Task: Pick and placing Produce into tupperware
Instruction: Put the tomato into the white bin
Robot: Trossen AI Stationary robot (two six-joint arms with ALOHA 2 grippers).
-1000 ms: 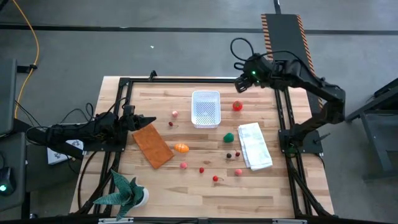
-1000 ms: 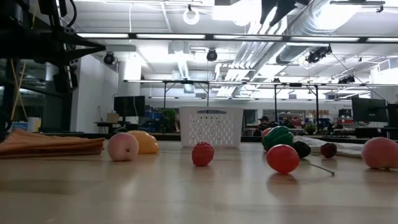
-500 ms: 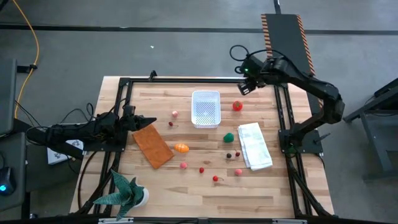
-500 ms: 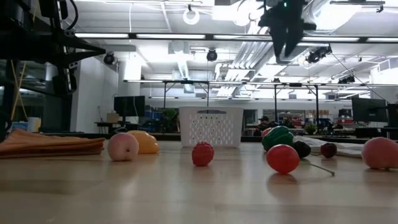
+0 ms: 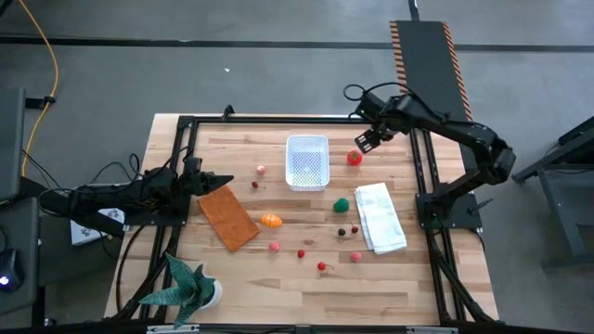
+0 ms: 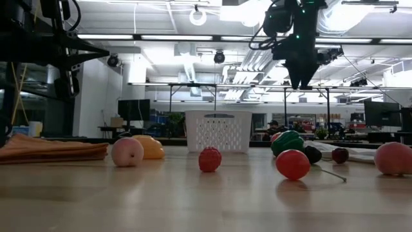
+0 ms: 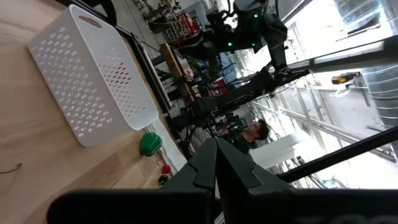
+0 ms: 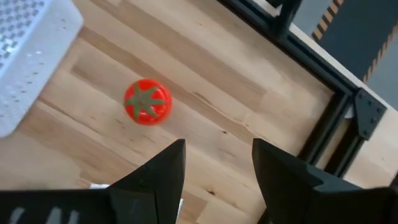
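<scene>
The white perforated tupperware (image 5: 307, 160) stands at the table's far middle. The produce lies loose around it. A red tomato (image 5: 355, 159) rests on the wood just right of the tub. A green piece (image 5: 342, 204), an orange carrot (image 5: 270, 221) and several small berries (image 5: 301, 252) lie nearer the front. My right gripper (image 5: 365, 141) hangs open above the tomato (image 8: 147, 102), a little beyond it, pointing steeply down, with nothing between its fingers (image 8: 155, 180). My left gripper (image 5: 223, 181) waits shut and level at the table's left edge.
A folded white cloth (image 5: 380, 216) lies at the right, near the green piece. An orange-brown flat rectangle (image 5: 227, 216) lies at the left, and a green spiky plant (image 5: 190, 286) stands at the near left corner. Black frame rails (image 5: 419, 158) run along the table's edges.
My right gripper has come down from high over the far right corner toward the tomato, shifting slightly toward the near edge and tipping to point more steeply down. Its fingers have stayed open. Nothing on the table has moved.
</scene>
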